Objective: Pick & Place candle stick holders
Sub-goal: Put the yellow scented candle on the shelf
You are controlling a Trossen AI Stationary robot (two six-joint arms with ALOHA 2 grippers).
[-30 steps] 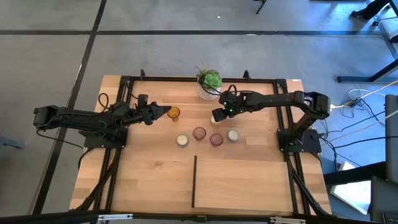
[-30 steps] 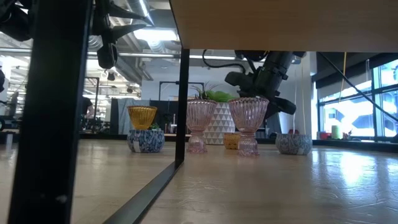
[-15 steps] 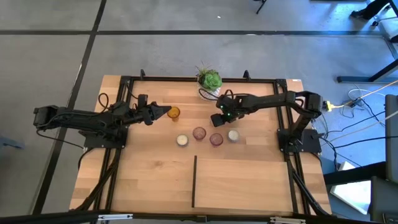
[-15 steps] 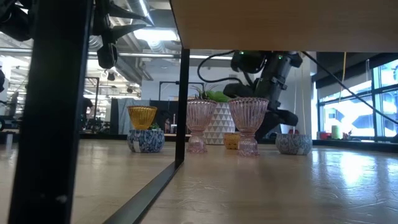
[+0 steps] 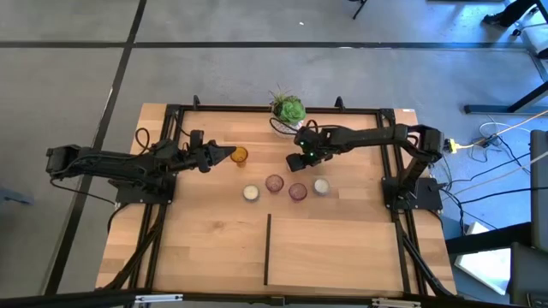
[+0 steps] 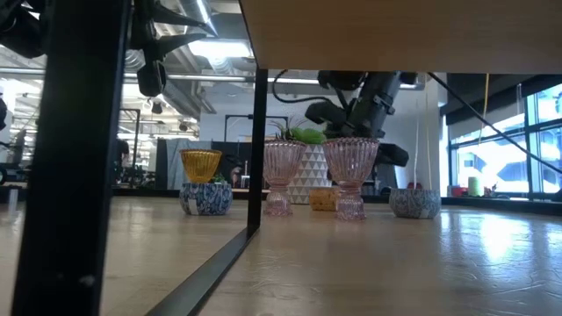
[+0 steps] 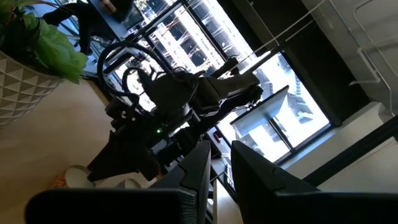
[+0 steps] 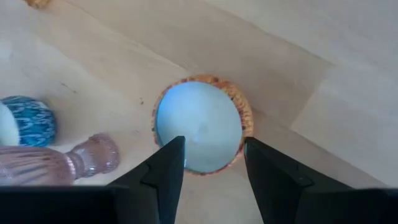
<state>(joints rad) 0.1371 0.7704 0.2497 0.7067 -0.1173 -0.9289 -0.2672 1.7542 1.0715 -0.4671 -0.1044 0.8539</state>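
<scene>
My right gripper (image 5: 295,161) hangs open over a cream-white holder with an orange patterned rim (image 8: 199,124), one finger on either side and above it. That holder stands on its base on the table (image 6: 322,199). In a row nearer lie a cream holder (image 5: 251,192), two mauve holders (image 5: 274,183) (image 5: 297,191) and another cream holder (image 5: 321,186), all upright. The amber holder (image 5: 239,156) stands at the far left of the group. My left gripper (image 5: 228,154) is slightly open and empty just left of the amber holder.
The white patterned pot with the green plant (image 5: 288,120) stands at the table's far edge, close behind my right gripper. A black strip (image 5: 268,248) runs across the near half of the table. Black frame rails (image 5: 257,109) border the table.
My right gripper has shifted a little toward the table's left edge above the cream holder, which stays on the table. My left arm has kept still.
</scene>
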